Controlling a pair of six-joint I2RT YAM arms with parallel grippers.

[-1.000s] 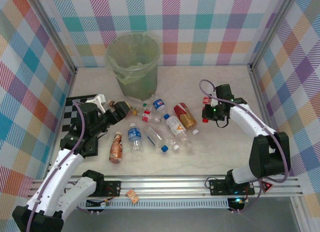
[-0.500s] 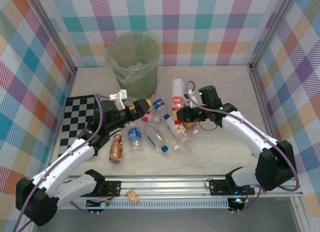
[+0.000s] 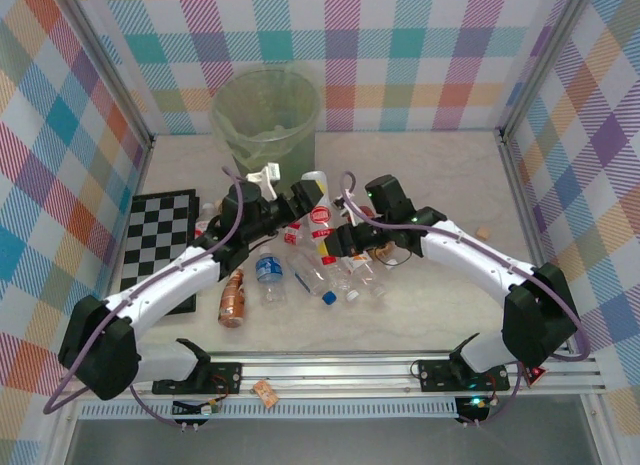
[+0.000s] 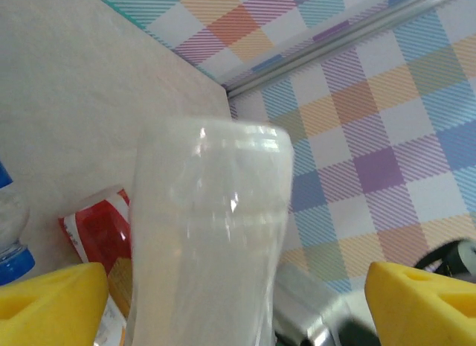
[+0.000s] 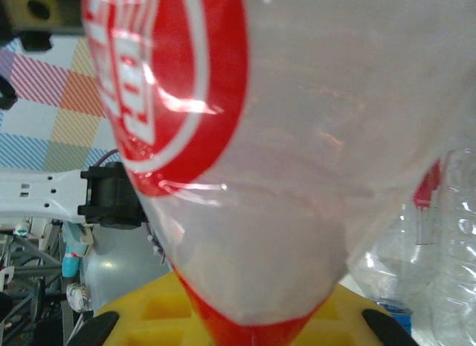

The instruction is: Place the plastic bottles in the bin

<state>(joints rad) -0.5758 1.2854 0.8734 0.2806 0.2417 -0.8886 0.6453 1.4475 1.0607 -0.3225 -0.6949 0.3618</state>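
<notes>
A clear plastic bottle with a red label (image 3: 320,213) is held slanting above the table's middle. My right gripper (image 3: 337,242) is shut on its red-capped neck (image 5: 249,327), and the label (image 5: 160,85) looms close in the right wrist view. My left gripper (image 3: 304,198) is open at the bottle's upper end. In the left wrist view the clear bottle end (image 4: 212,234) sits between the yellow fingers (image 4: 48,301), with a gap on each side. The pale-green bin (image 3: 266,120) stands behind, at the back left. Several other bottles (image 3: 312,275) lie on the table below the grippers.
A brown bottle (image 3: 232,296) and a blue-labelled one (image 3: 267,276) lie nearer the front left. A black-and-white checkered mat (image 3: 150,240) covers the left side. Chequered walls close in three sides. A small scrap (image 3: 483,232) lies at the right.
The right arm has carried the red-labelled bottle leftward and holds it slanting. The left arm has swung right and its open fingers now straddle the bottle's end.
</notes>
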